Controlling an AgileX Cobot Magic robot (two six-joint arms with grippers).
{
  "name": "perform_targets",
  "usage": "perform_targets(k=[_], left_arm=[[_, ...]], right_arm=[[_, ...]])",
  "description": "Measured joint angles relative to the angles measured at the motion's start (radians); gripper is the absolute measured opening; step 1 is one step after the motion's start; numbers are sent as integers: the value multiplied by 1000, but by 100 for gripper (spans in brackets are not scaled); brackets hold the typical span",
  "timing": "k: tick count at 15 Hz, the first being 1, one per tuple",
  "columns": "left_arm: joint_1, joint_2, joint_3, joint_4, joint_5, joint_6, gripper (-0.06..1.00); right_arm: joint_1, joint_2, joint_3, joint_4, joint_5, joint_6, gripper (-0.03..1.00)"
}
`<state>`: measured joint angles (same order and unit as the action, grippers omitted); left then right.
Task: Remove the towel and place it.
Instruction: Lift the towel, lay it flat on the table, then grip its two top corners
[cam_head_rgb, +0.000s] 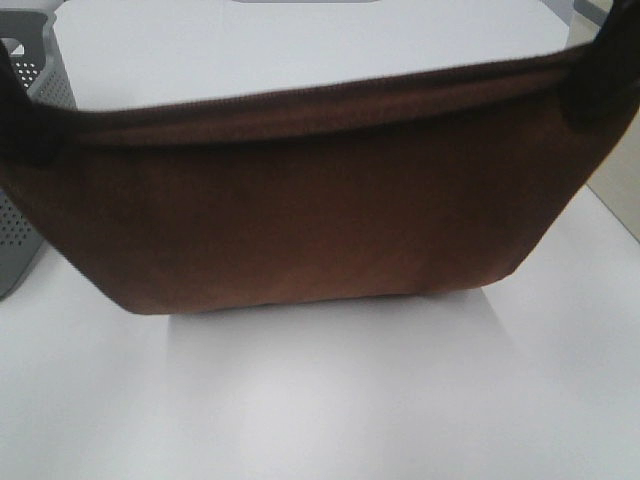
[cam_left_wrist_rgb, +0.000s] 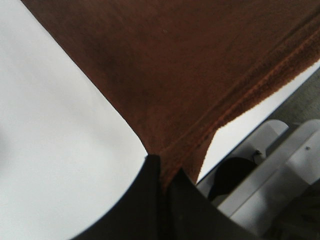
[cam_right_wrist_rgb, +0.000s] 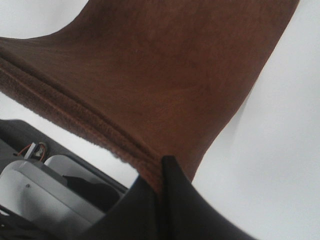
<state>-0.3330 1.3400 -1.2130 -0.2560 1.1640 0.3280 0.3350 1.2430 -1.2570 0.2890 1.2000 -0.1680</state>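
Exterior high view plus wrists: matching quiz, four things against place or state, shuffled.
Things:
1. towel
2. basket
3. left gripper
4. right gripper

Places or states:
A. shut on the towel's end, on the left of the exterior view
B. brown, hanging spread between the two grippers
C. shut on the towel's end, on the right of the exterior view
D. grey, perforated, at the far left edge of the exterior view

Pairs: 1-B, 2-D, 3-A, 4-C.

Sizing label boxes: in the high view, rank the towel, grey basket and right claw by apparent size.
Towel.
Then grey basket and right claw: visible parts look alike, basket partly hidden, so unranked.
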Motion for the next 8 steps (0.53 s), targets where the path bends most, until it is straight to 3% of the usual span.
perform_targets(k=[5,8], left_arm=[[0,-2,262,-112,2,48,0],[6,16,350,-148,10,74,0]], right_arm=[[0,-44,256,75,-3,-13,1],[-1,5,367,125,-2,-60,1]])
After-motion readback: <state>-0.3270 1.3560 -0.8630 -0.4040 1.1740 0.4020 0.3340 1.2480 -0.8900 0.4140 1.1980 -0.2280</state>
